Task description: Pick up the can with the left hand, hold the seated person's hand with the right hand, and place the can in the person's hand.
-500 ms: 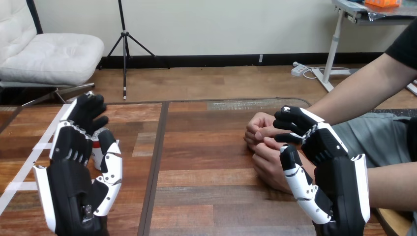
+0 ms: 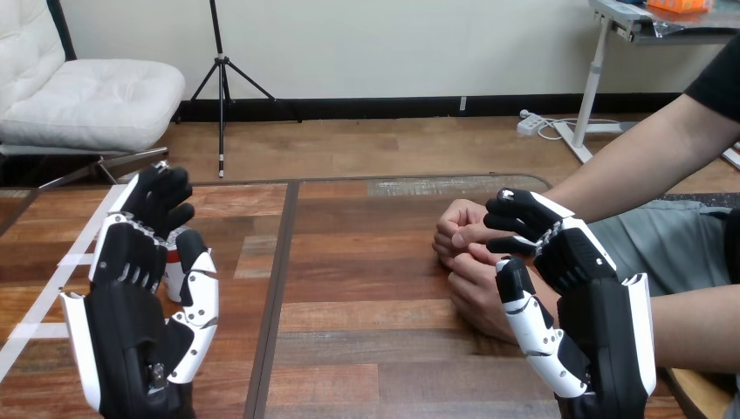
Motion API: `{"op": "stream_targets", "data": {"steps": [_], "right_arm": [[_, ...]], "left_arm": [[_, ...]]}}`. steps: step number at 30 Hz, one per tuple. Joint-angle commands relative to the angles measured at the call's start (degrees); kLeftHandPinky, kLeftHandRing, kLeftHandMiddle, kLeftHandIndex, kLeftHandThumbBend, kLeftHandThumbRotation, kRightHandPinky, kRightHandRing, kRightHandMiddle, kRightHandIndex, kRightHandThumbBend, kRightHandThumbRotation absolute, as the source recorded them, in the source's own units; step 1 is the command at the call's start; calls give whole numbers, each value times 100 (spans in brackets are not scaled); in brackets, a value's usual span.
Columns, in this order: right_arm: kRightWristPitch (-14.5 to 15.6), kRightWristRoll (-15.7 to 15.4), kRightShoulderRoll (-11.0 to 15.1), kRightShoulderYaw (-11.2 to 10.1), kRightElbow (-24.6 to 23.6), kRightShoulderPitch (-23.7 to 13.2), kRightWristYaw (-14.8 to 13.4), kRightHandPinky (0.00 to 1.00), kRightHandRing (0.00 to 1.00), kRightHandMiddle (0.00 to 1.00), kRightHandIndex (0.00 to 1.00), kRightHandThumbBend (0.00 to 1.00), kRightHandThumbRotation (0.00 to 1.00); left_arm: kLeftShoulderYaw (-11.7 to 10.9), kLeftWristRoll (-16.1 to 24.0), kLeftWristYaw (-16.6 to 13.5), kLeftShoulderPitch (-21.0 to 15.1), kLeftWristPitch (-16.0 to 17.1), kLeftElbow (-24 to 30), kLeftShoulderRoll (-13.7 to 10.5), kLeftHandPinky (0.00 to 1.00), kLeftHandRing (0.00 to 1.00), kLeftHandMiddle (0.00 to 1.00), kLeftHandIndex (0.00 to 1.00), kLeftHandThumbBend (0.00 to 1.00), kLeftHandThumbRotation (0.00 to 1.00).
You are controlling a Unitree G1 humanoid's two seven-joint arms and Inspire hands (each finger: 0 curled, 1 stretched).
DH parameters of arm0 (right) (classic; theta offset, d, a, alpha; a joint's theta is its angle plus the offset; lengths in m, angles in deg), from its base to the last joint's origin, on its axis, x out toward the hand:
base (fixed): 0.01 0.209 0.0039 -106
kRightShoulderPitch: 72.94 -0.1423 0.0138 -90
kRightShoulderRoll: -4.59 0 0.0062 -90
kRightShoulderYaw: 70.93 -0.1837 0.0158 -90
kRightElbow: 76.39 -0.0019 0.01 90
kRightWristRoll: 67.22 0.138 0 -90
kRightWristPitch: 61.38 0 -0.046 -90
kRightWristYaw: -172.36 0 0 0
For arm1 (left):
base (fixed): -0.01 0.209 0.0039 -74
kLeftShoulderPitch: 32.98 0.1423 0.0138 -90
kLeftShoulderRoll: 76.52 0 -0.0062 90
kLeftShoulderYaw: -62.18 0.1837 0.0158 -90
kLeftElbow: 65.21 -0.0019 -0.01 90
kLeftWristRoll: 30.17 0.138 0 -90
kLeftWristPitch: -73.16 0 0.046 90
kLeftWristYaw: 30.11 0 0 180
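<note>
Head view: a wooden table point(image 2: 366, 288) seen from above, with the robot's two arms reaching in from the bottom edge.

At the left, the left hand point(image 2: 131, 297) stands with its back toward the camera. Its fingers point(image 2: 157, 196) are open in the air, with the can point(image 2: 174, 257) behind the hand, and its white thumb point(image 2: 199, 292) only overlaps the can in the view. The can is red and white. It stands upright, with its long axis vertical, and the hand hides most of it. Its base rests on the table.

At the right, the right hand point(image 2: 593, 297) reaches in over the person's hand point(image 2: 462, 229). Its dark fingers point(image 2: 515, 214) hover well above the back of that hand, near the wrist. Its thumb point(image 2: 528, 314) shows in front of the person's second hand point(image 2: 476, 292), just below. The person's two hands rest together on the table, loosely closed, with no open palm turned upward.

The can lies well apart from the person's hands, to the left of them across the table's dark seam. The delivery would therefore have to travel rightward, and the left hand is the one nearer the can. A palm would likely need to open before the can could be set down in it.
</note>
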Motion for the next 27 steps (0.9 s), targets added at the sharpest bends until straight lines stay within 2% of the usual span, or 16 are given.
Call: {"op": "stream_targets", "data": {"steps": [1,9,27], "right_arm": [[-147,-24,-125,-6,-15,-301,-23,62,71,74,74,45,51],[-136,55,-116,29,-19,-292,14,62,71,74,74,45,51],[-139,30,-112,24,-10,-274,10,63,72,74,74,45,52]], "left_arm": [[33,83,25,376,122,148,292,73,76,76,77,14,0],[37,204,-13,384,185,86,320,70,73,74,75,14,0],[134,263,-72,475,101,111,393,68,72,73,73,15,0]]}}
